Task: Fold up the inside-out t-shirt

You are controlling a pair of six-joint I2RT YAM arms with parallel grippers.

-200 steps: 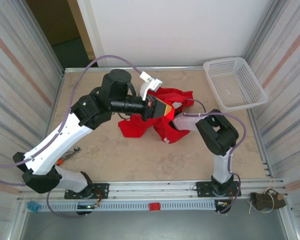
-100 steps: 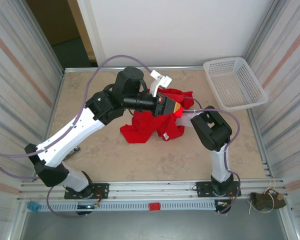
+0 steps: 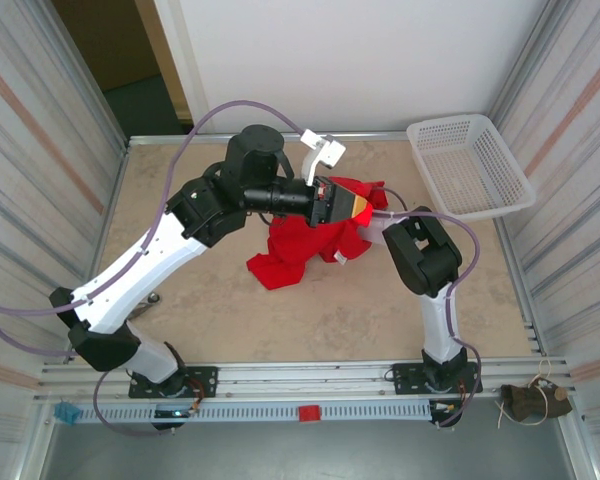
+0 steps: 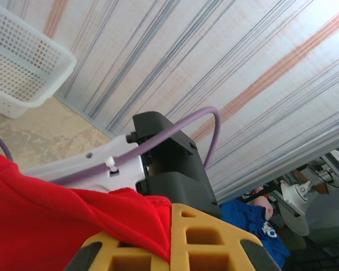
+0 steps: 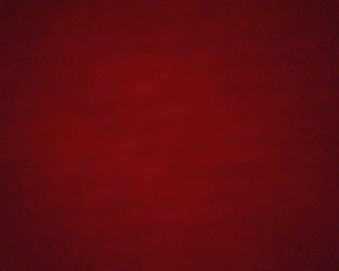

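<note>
Beige table, t-shirt bunched, long axis near-left to far-right

Top external: fixed high behind arm bases, facing down and forward over beige mottled table; whole workspace framed from afar.

Left wrist: tilted, sighting past left gripper toward striped side wall; bright red soft cloth t-shirt close to lens.

Right wrist: lens against red cloth, dark red blur.

Top external and left wrist share white plastic mesh basket, black link of right arm, table corner.
</note>
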